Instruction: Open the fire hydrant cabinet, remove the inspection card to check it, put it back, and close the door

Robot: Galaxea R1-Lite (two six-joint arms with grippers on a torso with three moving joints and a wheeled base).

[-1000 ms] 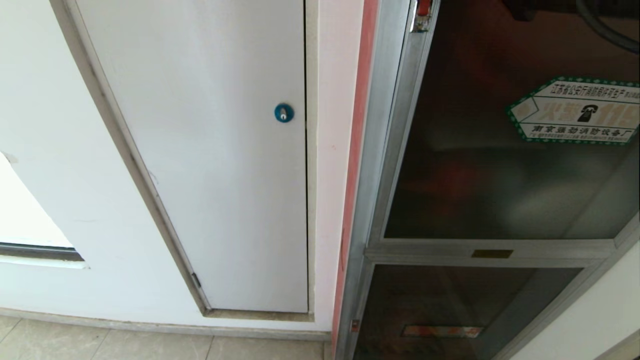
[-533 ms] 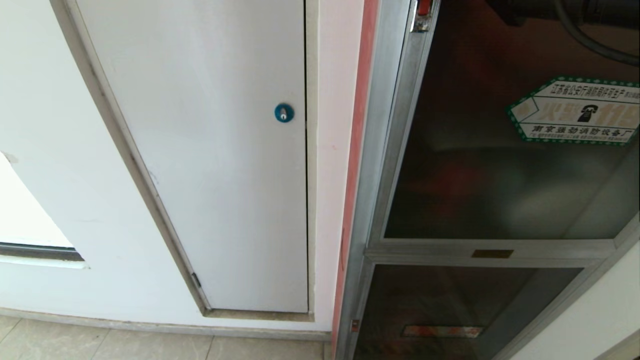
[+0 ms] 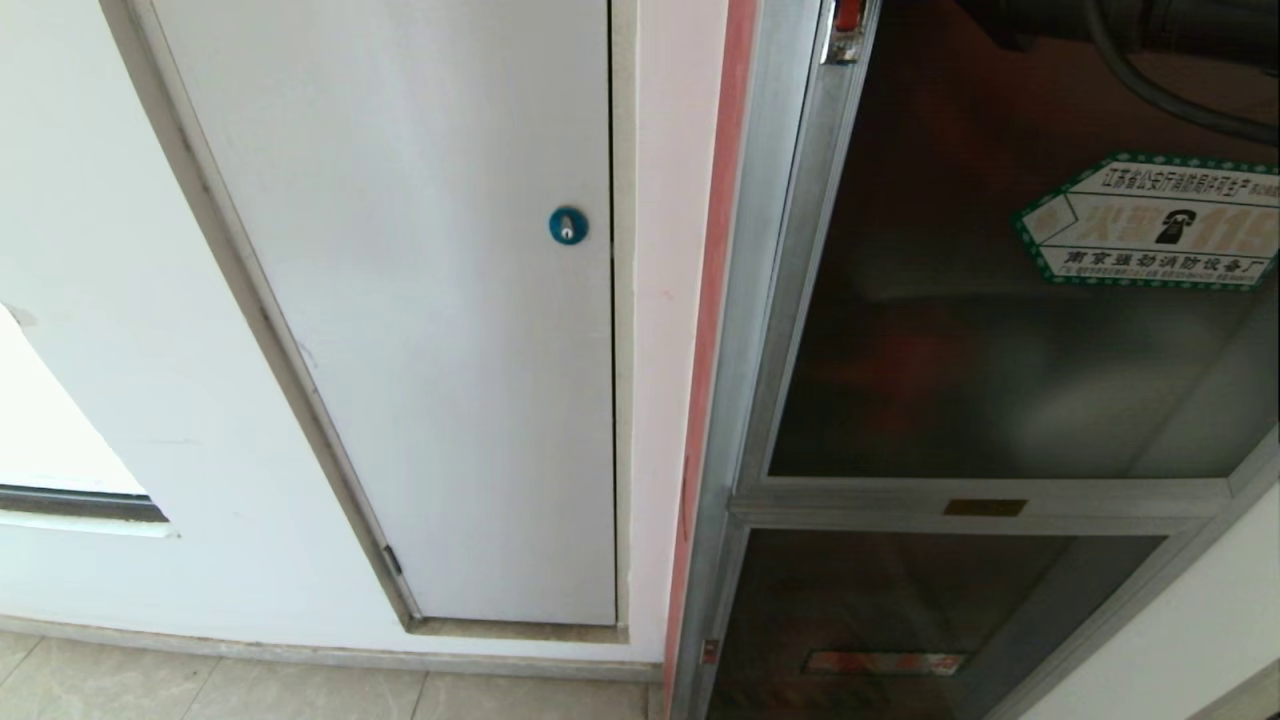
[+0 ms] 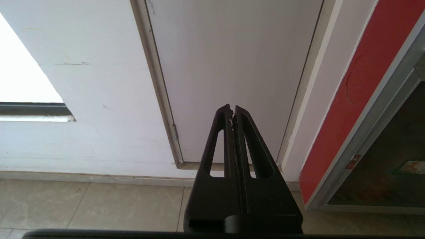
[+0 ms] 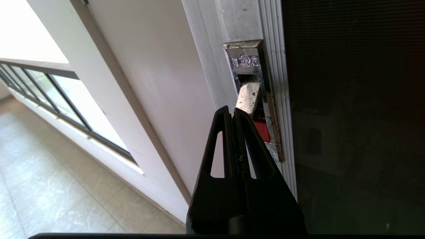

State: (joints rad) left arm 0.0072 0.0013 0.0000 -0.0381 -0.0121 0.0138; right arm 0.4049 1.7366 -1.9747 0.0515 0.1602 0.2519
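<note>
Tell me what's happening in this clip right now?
The robot's right gripper, shut and holding nothing, has its tip at the metal latch handle on the silver-framed dark glass door of the fire hydrant cabinet. The door looks closed, so opening has not begun. The left gripper is shut and idle, facing the white panel with the blue round lock.

Public building corridor, likely office or institutional block. Evidence: wall-mounted fire hydrant cabinet (image 3: 745, 330) in silver metal frame, tinted glass door (image 3: 1000, 330) carrying fire-emergency sticker (image 3: 1150, 222); white service panel (image 3: 430, 300) with blue lock (image 3: 567, 225); beige tiled floor (image 4: 83, 205); low window (image 5: 63, 99).
</note>
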